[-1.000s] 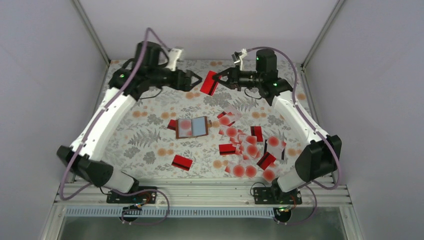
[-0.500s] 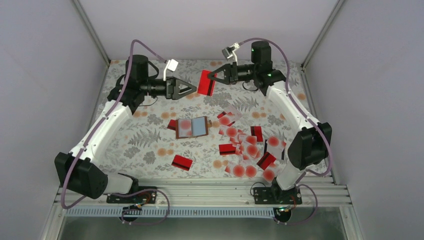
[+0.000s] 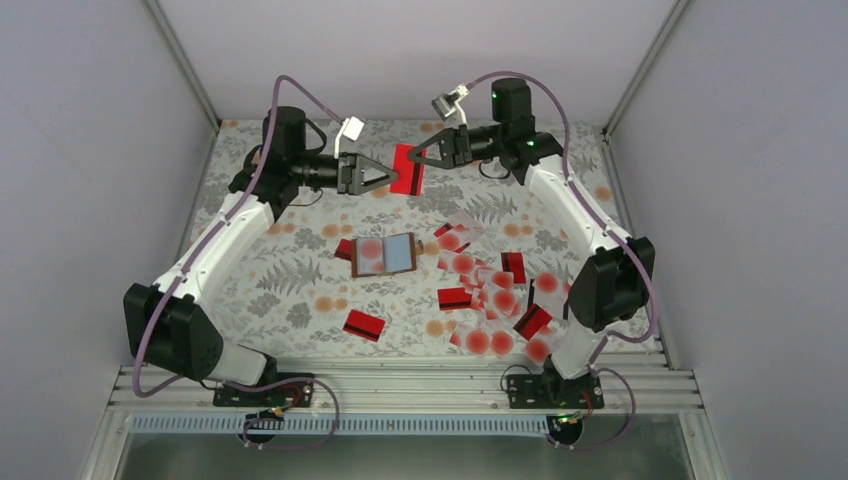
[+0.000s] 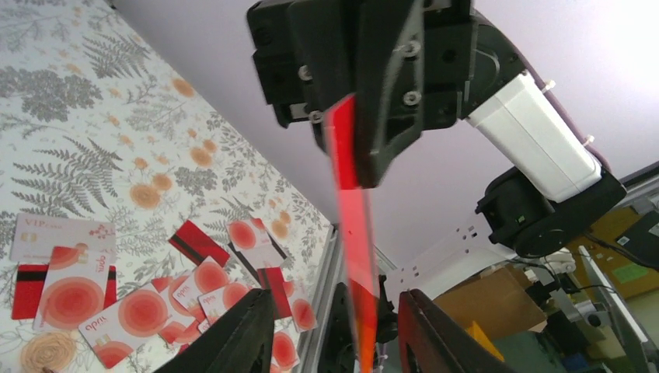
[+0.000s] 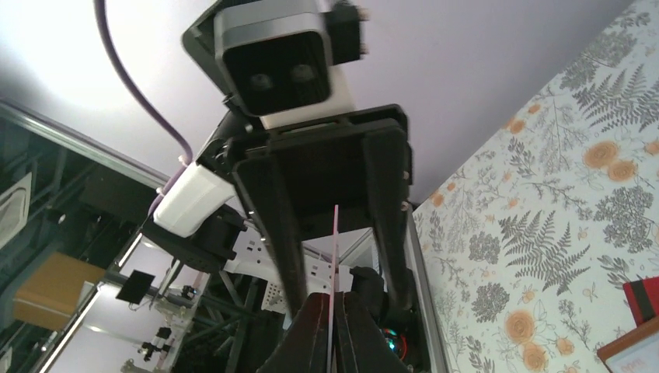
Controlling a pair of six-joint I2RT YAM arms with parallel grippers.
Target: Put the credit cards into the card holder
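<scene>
Holder open at centre, cards strewn to its right.
Brown holder lies flat, pale inside up; red and whitish cards overlap; one red card stands aloft, far centre.

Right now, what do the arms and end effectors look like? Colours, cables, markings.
Left arm and right arm match: white links, chunky black joints, a purple cable looping along each. Left end effector and right end effector are black, two fingers tapering to a triangle, with a small pale camera on each wrist. Green light on the right arm. No readable markings.
</scene>
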